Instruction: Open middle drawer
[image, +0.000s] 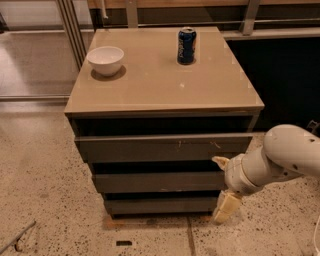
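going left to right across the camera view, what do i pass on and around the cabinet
white bowl → blue can → hand, open, low at the right end of the middle drawer

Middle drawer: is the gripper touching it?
Cannot tell. In the camera view the gripper overlaps the right end of the middle drawer, fingers spread above and below it; no contact or gap shows plainly.

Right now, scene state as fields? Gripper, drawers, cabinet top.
middle drawer: looks shut, not pulled out
gripper: open, at the middle drawer's right end
top drawer: scratched front, directly above the middle one
bottom drawer: directly below the middle one
cabinet top: white bowl back left, blue can back right
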